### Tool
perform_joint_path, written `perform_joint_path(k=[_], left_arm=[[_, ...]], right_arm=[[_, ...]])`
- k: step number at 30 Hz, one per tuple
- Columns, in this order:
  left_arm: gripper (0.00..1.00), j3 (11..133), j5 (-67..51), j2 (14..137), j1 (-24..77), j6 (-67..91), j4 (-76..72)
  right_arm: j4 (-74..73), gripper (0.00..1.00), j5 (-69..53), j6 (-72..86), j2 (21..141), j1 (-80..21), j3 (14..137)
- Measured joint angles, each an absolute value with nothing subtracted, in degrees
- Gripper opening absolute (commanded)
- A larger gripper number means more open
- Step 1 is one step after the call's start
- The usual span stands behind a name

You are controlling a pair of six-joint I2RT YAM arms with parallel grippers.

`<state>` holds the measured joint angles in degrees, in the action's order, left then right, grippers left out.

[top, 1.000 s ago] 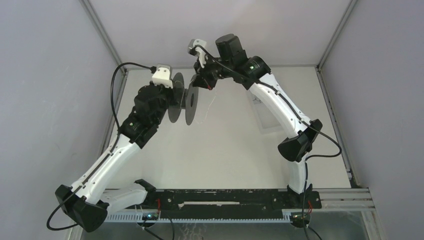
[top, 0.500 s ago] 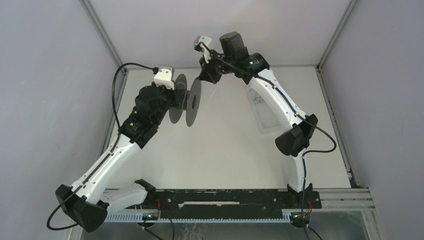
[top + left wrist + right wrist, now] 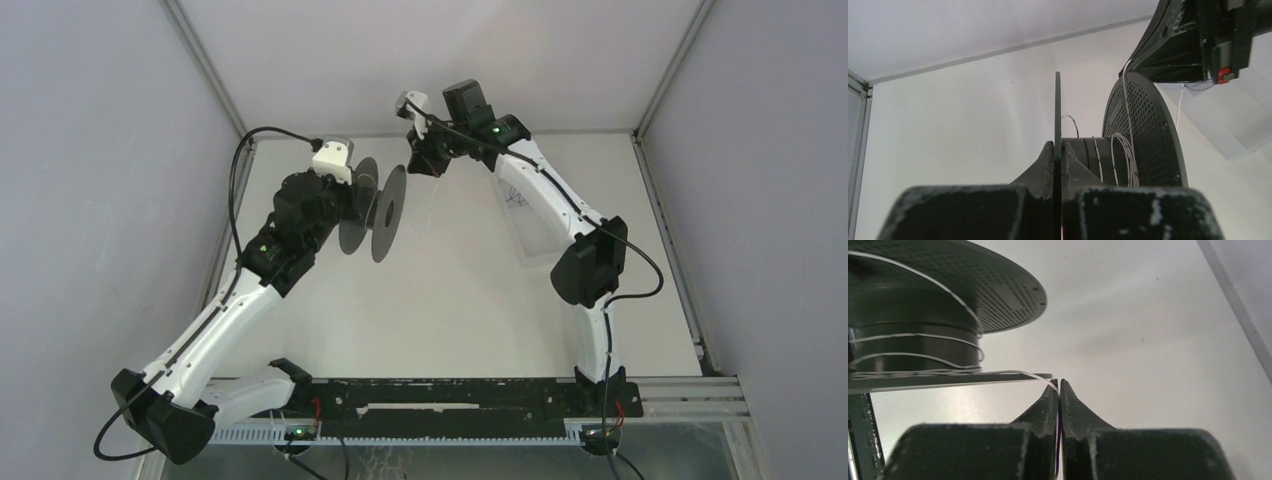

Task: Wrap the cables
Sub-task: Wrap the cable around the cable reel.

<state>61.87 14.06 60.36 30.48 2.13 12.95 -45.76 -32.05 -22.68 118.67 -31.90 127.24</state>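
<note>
My left gripper is shut on the thin near flange of a black spool, holding it in the air over the back of the table. In the top view the spool sits just right of the left gripper. A few turns of the thin whitish cable lie on the hub. From the hub the cable runs over the flange edge into my right gripper, which is shut on it. The right gripper hangs just right of and behind the spool.
A clear plastic sheet lies on the white table at the back right, with a small tangle of blue wire on it. Grey walls and metal frame posts enclose the table. A black rail runs along the near edge.
My right gripper has moved right, away from the spool's hub toward its far rim, still pinching the cable. The left gripper and spool have shifted only slightly.
</note>
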Motion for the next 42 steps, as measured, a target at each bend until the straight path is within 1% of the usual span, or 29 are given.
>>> perform_joint_path(k=[5, 10, 19, 28, 32, 38, 42], left_arm=[[0.0, 61.9, 13.2, 60.3, 29.8, 3.0, 15.8], [0.0, 61.9, 12.6, 60.2, 28.9, 4.1, 18.5], [0.0, 62.0, 11.1, 60.2, 25.4, 7.3, 20.7], [0.0, 62.8, 7.9, 60.2, 22.6, 12.4, 21.0], [0.0, 62.8, 7.3, 60.2, 19.9, 16.9, 21.6], [0.0, 62.8, 9.5, 60.6, 16.0, 23.9, 22.3], [0.0, 62.8, 12.1, 61.5, 15.5, 27.0, 22.2]], right_arm=[[-42.0, 0.11, -32.2, -23.1, 119.2, -30.4, 120.3], [-37.9, 0.1, -34.0, -21.9, 119.7, -27.6, 112.8], [-26.7, 0.09, -41.4, -12.4, 120.3, -28.5, 98.3], [-19.4, 0.09, -46.0, -3.6, 124.9, -31.5, 94.2], [-12.8, 0.09, -49.2, 2.6, 124.9, -32.8, 89.8], [0.3, 0.11, -53.7, 17.2, 124.7, -35.8, 80.3], [5.7, 0.1, -54.8, 24.8, 124.7, -38.5, 78.3]])
